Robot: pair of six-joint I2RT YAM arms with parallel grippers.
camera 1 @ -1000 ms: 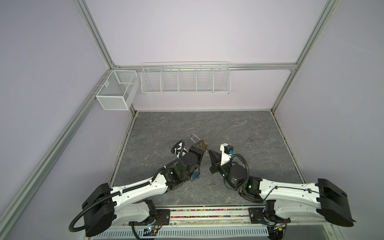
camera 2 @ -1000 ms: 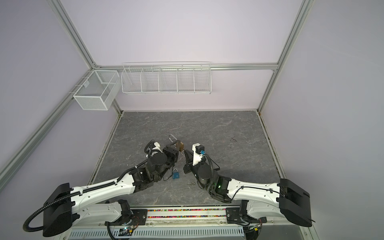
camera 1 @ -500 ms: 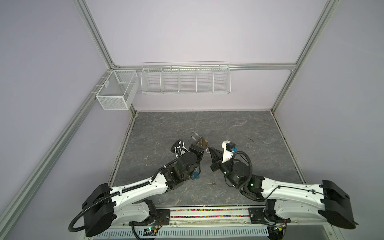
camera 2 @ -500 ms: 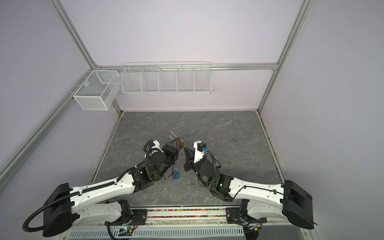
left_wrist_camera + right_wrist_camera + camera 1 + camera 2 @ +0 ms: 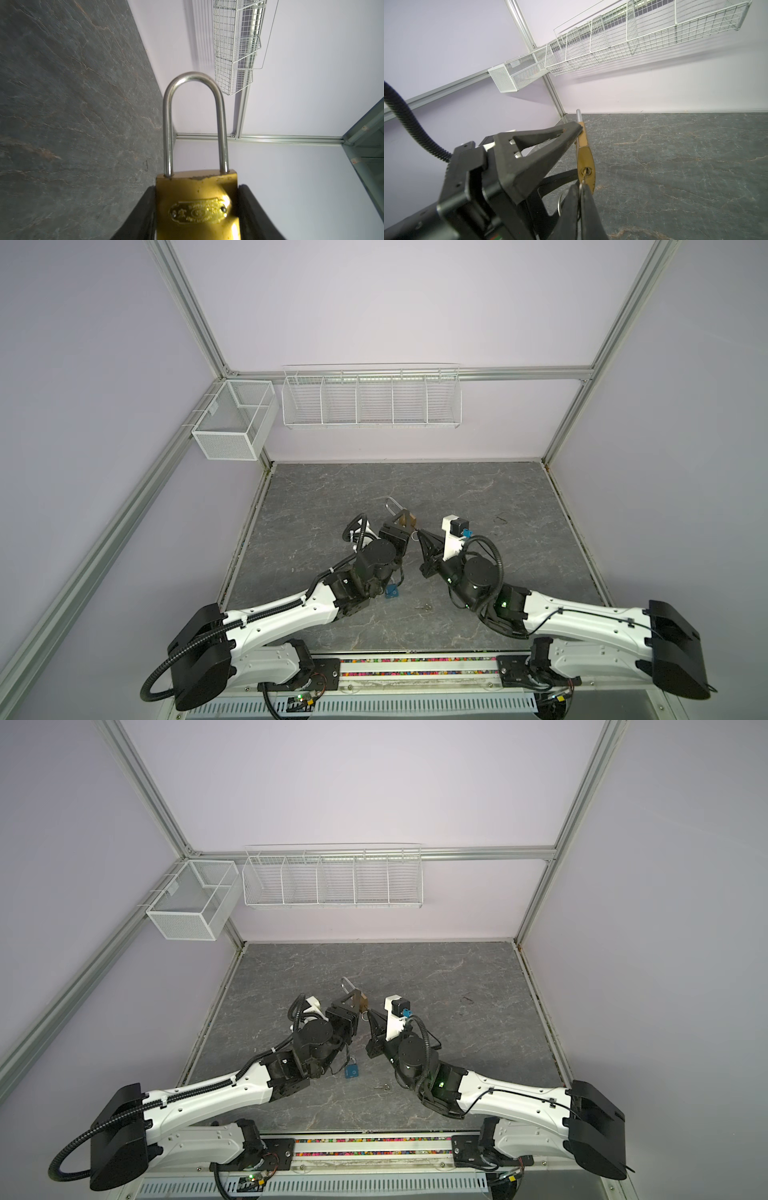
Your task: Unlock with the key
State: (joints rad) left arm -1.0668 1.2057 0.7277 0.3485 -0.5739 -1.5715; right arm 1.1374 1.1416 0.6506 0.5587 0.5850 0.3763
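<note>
Centrally, the grey table [image 5: 478, 489] is bounded by walls at the back and on both sides, with metal frame rails along its edges. Its rear half and right side are open. A long wire rack [image 5: 371, 396] and a mesh basket [image 5: 232, 423] hang on the walls above the back left corner, well apart from both arms.

The left arm [image 5: 282, 614] and the right arm [image 5: 582, 618] reach in from the near edge and meet near the table's middle.

The left gripper [image 5: 405, 519] has its jaws partly spread and clamped on the two narrow sides of the brass padlock [image 5: 197, 207], which it holds off the table. The shackle [image 5: 194, 76] points toward the back left corner, and both of its legs enter the body.

The right gripper [image 5: 581, 187] has its fingers pressed together on the key [image 5: 583, 176]. The blade reaches into the keyhole at the padlock's bottom end. A key ring [image 5: 560, 204] hangs beside the fingers.

A blue padlock [image 5: 353, 1072] lies on the table just beside the left arm's wrist. A loose small key [image 5: 384, 1086] lies near it, between the two arms.
</note>
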